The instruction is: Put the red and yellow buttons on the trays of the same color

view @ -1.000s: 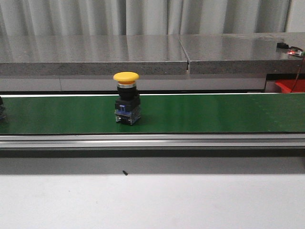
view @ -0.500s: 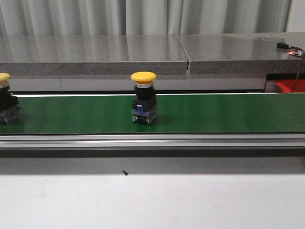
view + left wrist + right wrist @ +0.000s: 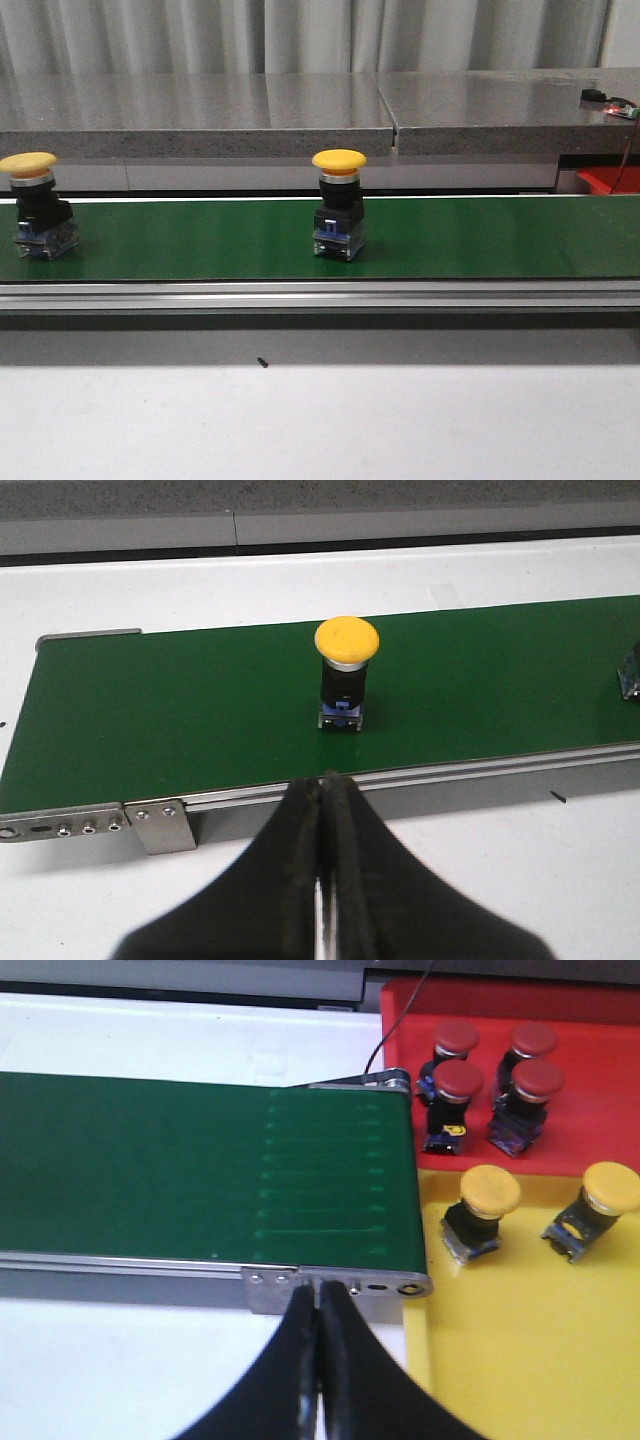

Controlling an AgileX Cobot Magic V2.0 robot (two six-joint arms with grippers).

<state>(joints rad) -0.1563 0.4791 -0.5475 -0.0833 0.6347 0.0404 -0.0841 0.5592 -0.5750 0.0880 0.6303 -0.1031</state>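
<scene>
1. State: my left gripper (image 3: 325, 785) has its fingers pressed together w/ nothing between them, hovering in front of the green belt (image 3: 480, 240). My right gripper (image 3: 318, 1295) is likewise pinched together & empty, moving near the belt's end plate.
2. Task items: two yellow buttons upright on the belt. The middle yellow button (image 3: 338, 204) is roughly mid-belt in front view; the left yellow button (image 3: 36, 205) is near the belt's left end, and left wrist cam shows it (image 3: 345, 670) straight ahead of my left fingers.
3. Trays: yellow tray (image 3: 520, 1360) just beside the belt end, w/ two yellow buttons standing upright in it; red tray (image 3: 590, 1120) behind it holds four red buttons.
4. Doing it well (my judgement): spread the fingers first, come in from above, clamp the black body below the cap, not the cap itself – the dome looks slippery. The body is narrow & tall, so a side knock could tip it.
5. Drop spot: aim for bare yellow area, apart from the two already there.
6. In the way: belt's alu side rail (image 3: 320, 295) sits between me & the buttons, so clear it before lowering. No red button on the belt.
</scene>
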